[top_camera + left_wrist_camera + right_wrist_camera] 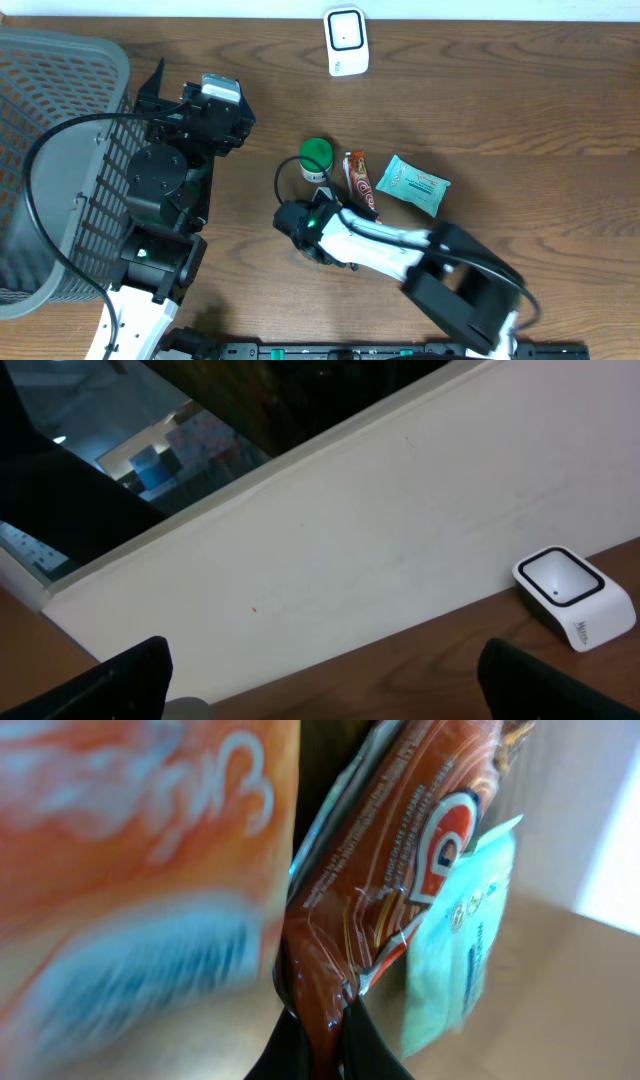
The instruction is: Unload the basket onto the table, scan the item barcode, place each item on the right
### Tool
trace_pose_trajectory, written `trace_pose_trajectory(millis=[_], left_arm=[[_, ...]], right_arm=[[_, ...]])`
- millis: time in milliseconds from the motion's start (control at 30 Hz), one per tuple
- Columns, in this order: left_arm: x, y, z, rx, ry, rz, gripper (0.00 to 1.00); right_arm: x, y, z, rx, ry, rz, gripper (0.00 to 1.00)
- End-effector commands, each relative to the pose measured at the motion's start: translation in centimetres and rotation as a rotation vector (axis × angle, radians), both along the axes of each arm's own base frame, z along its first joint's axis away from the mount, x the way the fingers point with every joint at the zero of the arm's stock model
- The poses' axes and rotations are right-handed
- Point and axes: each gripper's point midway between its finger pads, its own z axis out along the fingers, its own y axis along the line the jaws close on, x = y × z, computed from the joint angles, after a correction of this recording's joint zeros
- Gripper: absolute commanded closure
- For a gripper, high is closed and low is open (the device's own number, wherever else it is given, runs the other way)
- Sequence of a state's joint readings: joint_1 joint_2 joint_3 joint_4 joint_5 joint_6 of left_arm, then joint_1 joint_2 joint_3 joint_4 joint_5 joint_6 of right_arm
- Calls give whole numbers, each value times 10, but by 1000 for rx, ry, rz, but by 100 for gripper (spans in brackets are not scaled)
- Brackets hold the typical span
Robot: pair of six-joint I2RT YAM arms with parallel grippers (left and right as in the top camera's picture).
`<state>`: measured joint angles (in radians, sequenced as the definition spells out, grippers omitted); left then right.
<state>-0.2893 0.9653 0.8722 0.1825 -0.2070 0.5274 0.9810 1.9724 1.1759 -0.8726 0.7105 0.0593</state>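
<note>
Our right jaws pinch one end of the candy bar, its length running away from them; left jaws gape wide near a basket.

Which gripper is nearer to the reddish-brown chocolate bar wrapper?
Right. The right gripper is shut on one end of the reddish-brown chocolate bar wrapper; the left gripper stands open far off, by the grey mesh basket.

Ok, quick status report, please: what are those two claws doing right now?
Left gripper open, scanner in its view. Right gripper shut on chocolate bar, at its end. Wipes pack and green-lidded tub crowd it.
</note>
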Motion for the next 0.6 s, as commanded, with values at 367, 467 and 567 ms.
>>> trace_pose_trajectory(millis=[367,467,567], left_arm=[[0,-1,5,-9,-11,-11,2],[0,-1,6,-10,-15,-11,2],[0,-1,6,-10,-14,-11,2]], right_arm=[[-63,53,126,1053,706,-176,99],[-64,52,124,1180,809,-229,99],[-69,54,124,1284,890,-251,99]])
